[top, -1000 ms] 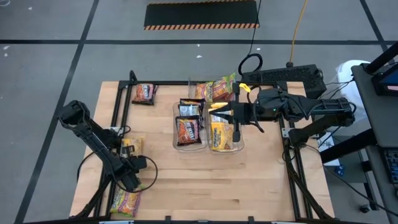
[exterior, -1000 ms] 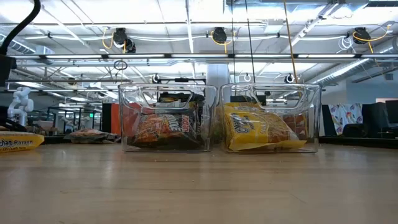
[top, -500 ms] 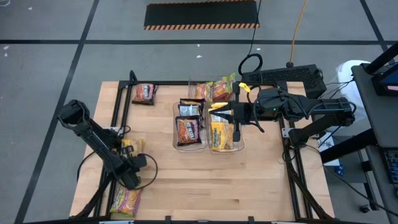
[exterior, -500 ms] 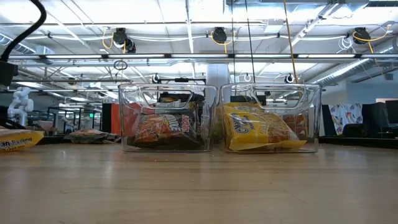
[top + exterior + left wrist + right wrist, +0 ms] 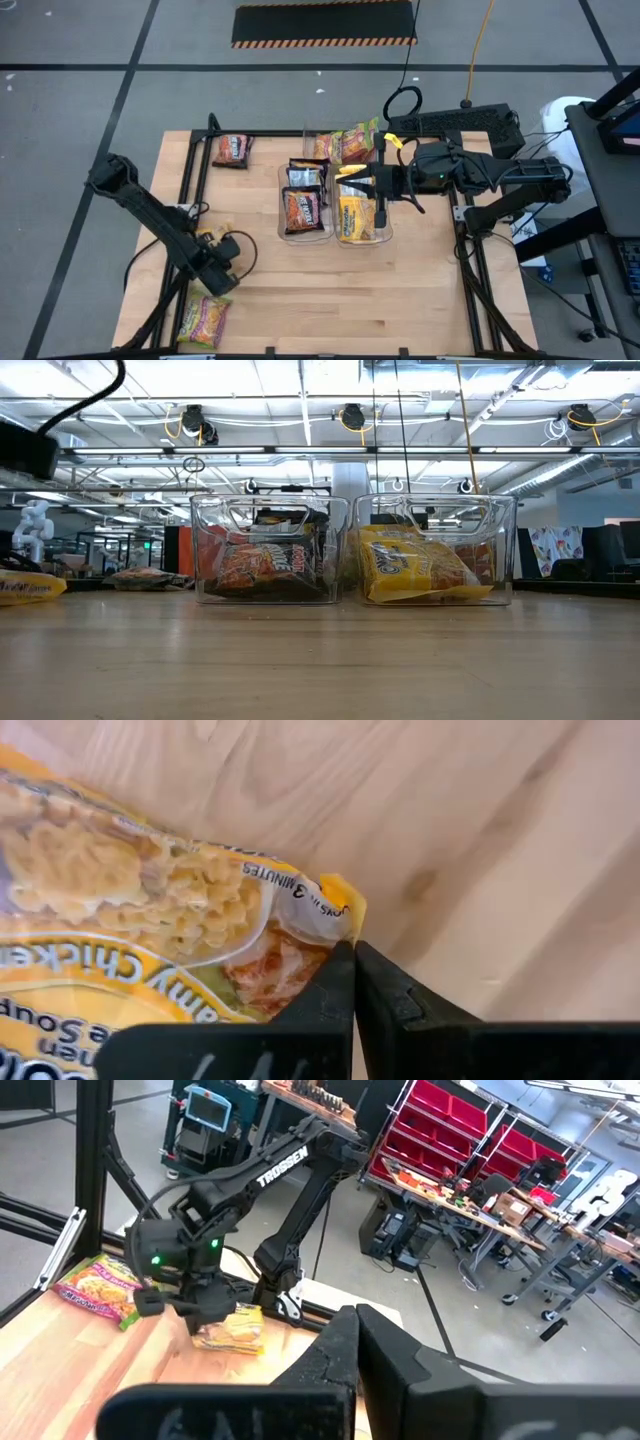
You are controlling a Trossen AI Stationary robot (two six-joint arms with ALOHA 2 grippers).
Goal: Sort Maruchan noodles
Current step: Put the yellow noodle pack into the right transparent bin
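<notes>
Left tool [image 5: 354, 952] is pinching one corner of a flat yellow plastic noodle packet [image 5: 150, 920], lower left of the high view, lifting off the worktop [image 5: 400, 280]. Right tool [image 5: 355, 1320] is closed, empty, hovering over clear bins [image 5: 380, 235]. Risk: thin corner grip slipping, packet dropping.

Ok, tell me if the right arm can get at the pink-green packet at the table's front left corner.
Probably not: the right gripper sits shut over the clear bins, about half the table away from that pink-green packet, with the left arm between them.
</notes>
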